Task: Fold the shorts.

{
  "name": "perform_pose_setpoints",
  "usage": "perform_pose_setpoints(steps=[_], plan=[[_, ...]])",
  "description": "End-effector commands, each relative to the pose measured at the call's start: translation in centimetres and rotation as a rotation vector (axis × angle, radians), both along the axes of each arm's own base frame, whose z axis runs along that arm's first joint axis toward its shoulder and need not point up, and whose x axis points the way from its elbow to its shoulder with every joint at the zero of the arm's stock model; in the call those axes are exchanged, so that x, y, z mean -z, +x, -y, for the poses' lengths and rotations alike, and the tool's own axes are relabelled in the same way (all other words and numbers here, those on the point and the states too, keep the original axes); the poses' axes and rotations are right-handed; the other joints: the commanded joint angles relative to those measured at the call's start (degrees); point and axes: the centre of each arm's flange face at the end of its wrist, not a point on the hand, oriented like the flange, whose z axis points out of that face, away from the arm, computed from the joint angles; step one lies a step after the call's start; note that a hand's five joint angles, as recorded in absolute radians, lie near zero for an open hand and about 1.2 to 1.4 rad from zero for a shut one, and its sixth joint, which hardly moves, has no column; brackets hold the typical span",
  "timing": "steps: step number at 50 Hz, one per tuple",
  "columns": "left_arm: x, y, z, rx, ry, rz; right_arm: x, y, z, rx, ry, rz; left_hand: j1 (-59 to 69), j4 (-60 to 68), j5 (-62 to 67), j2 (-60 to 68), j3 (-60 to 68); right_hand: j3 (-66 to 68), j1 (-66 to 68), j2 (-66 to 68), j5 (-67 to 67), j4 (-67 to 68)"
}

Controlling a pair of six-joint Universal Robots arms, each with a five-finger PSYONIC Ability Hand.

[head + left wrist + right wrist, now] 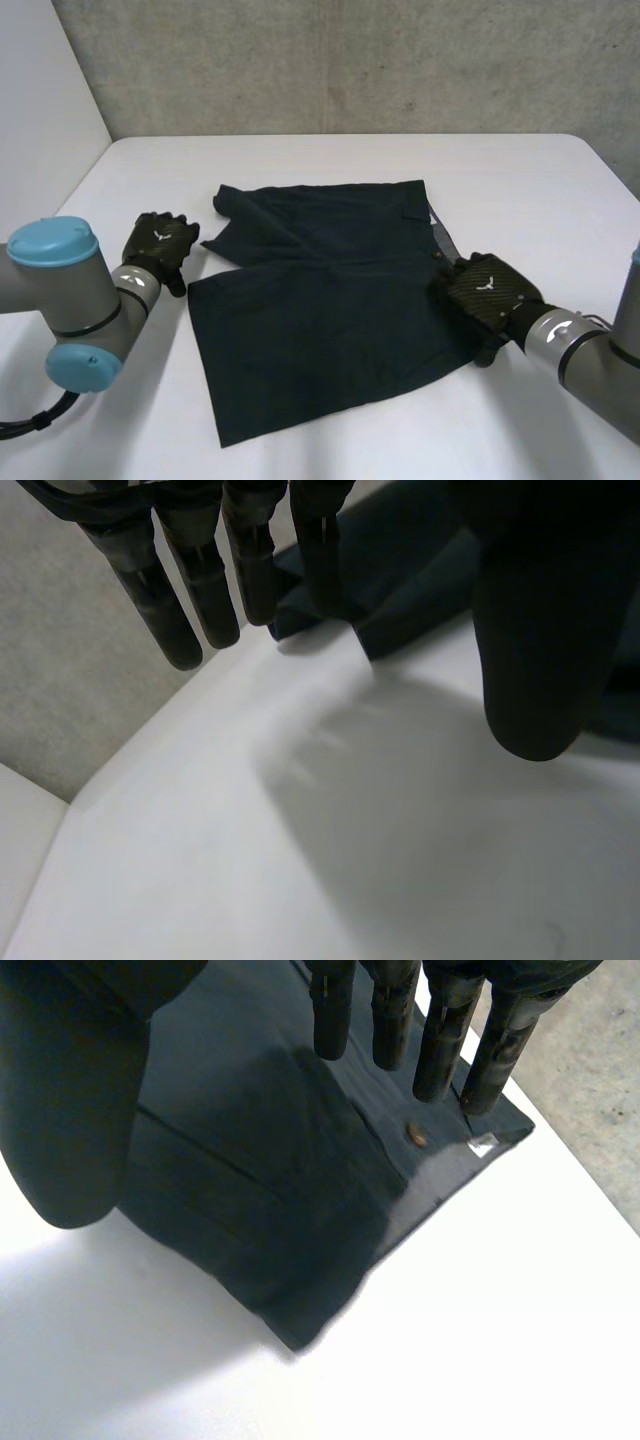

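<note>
The left arm is seen at the left, over the left side of the table. Its left hand is held over bare table just beside the leg hems of the shorts; in the left wrist view its fingers are straight and apart from the thumb, and nothing is held. The right hand is placed at the waistband, near the button, with straight fingers above the cloth and no pinch made; contact cannot be told. The shorts are laid flat in the middle of the table. Their long axis, from waist to hem, is judged to run across it, waist toward the right hand and legs toward the left one, with the far leg's hem turned over. No fold is judged done and the reaching step is in hand; next, an edge must be pinched by each hand before the cloth is lifted over
</note>
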Motion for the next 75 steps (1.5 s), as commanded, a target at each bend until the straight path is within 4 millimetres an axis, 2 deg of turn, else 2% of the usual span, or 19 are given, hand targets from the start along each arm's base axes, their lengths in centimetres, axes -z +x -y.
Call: perform_pose_setpoints(steps=[1,4,8,10,11,12,13,15,16,17,20,24,26,28,32,40,46,62,75], plan=[[-3.9,0.3,-2.0,0.01,-0.06,-0.029,0.0,-1.8,1.5,-0.008,-0.033,-0.025,-0.3,0.3,0.4,-0.2,-0.3,7.8,10.4,8.3,8.0,8.2],[-5.3,0.5,-3.5,0.016,-0.079,-0.036,0.1,-2.6,2.2,-0.006,-0.038,-0.029,-0.3,0.3,0.4,-0.2,-0.3,9.8,12.4,10.3,10.0,10.2],[-7.0,0.7,-6.7,0.035,-0.084,-0.043,0.6,-3.0,2.7,-0.025,-0.035,-0.029,-0.3,0.3,0.4,-0.2,-0.3,17.5,20.1,18.0,17.7,17.9],[-7.6,0.1,-9.4,0.073,-0.06,-0.053,0.8,-3.0,2.8,-0.036,-0.028,-0.022,0.4,1.0,1.0,0.5,0.3,21.3,23.8,21.8,21.4,21.7],[-7.6,-0.2,-10.4,0.091,-0.045,-0.058,1.0,-3.0,2.8,-0.038,-0.024,-0.02,0.7,1.3,1.4,0.8,0.7,24.6,27.2,25.1,24.8,25.0],[-7.7,-0.5,-11.4,0.109,-0.031,-0.063,1.1,-2.9,2.9,-0.047,-0.021,-0.013,1.1,1.6,1.7,1.2,1.0,35.0,37.5,35.5,35.2,35.4],[-7.7,-0.9,-13.5,0.143,0.009,-0.074,1.2,-2.9,3.0,-0.052,-0.019,-0.01,2.4,3.0,3.1,2.5,2.4,40.9,43.5,41.4,41.1,41.3],[-7.6,-1.2,-15.3,0.168,0.056,-0.083,1.3,-2.7,3.0,-0.066,-0.016,-0.003,5.1,5.7,5.7,5.2,5.0,52.0,54.6,52.5,52.2,52.4],[-7.5,-1.3,-16.2,0.18,0.081,-0.088,1.3,-2.6,3.0,-0.074,-0.007,0.007,5.9,6.5,6.6,6.0,5.9,63.2,65.8,63.7,63.4,63.6],[-7.2,-1.6,-18.0,0.208,0.138,-0.1,1.2,-2.6,3.1,-0.075,-0.009,0.011,6.9,7.5,7.6,7.1,6.9,65.6,68.2,66.1,65.8,66.0],[-6.4,-2.0,-20.6,0.248,0.229,-0.112,1.2,-2.4,3.0,-0.084,0.005,0.026,7.0,7.5,7.6,7.1,6.9,65.6,68.2,66.1,65.8,66.0],[-5.3,-2.0,-22.3,0.236,0.295,-0.113,1.5,-2.3,2.7,-0.091,0.026,0.03,7.1,7.7,7.8,7.2,7.1,65.6,68.2,66.1,65.8,66.0],[-4.7,-1.8,-22.5,0.21,0.31,-0.098,1.6,-2.3,2.6,-0.093,0.029,0.03,7.1,7.7,7.8,7.2,7.1,51.8,54.4,52.3,52.0,52.2],[-4.0,-1.5,-22.6,0.164,0.32,-0.071,1.6,-2.4,2.6,-0.089,0.034,0.031,7.1,7.7,7.8,7.2,7.1,25.3,27.9,25.8,25.5,25.7],[-3.5,-1.7,-23.7,0.152,0.313,-0.036,1.7,-2.5,2.6,-0.083,0.037,0.03,6.8,7.4,7.4,6.9,6.7,20.9,23.5,21.4,21.1,21.3],[-2.4,-2.6,-25.0,0.206,0.316,-0.012,1.7,-2.6,2.4,-0.08,0.049,0.03,10.1,10.7,10.8,10.2,10.1,21.1,23.7,21.6,21.3,21.5],[-1.8,-3.3,-24.6,0.212,0.293,-0.008,1.8,-2.6,2.2,-0.085,0.053,0.033,13.2,13.7,13.8,13.3,13.1,21.8,24.4,22.3,22.0,22.2],[0.3,-4.1,-22.4,0.153,0.291,0.014,2.1,-2.5,1.8,-0.089,0.066,0.033,17.4,17.9,18.0,17.5,17.3,22.3,24.9,22.8,22.5,22.7],[-0.6,-4.1,-18.8,0.099,0.194,0.014,2.3,-2.5,1.3,-0.088,0.084,0.033,41.4,42.0,42.1,41.5,41.4,22.1,24.7,22.6,22.3,22.5]])
